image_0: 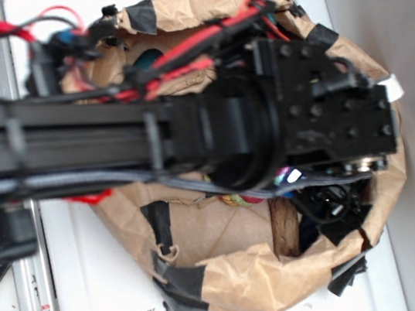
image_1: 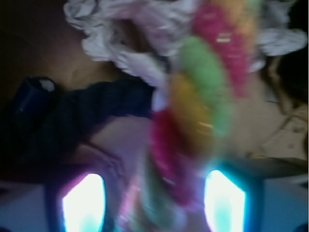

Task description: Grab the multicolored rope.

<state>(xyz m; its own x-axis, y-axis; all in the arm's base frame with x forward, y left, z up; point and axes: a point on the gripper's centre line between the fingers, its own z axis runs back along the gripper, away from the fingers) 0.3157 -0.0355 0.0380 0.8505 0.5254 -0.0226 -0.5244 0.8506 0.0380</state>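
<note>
With our claw (image_1: 153, 203) spread open astride the thick pink, yellow and green twisted rope (image_1: 193, 121) running toward twelve o'clock, we should close squarely on it.

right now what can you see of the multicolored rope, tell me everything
In the wrist view the multicolored rope is a thick twisted cord of pink-red, yellow and pale green strands, soft like cotton and blurred. It runs from the top of the picture down between the two glowing fingertips of the gripper; whether they press it cannot be told. Crumpled white material lies by its upper part, a dark blue rope to its left. In the exterior view the arm nearly hides it.
</note>
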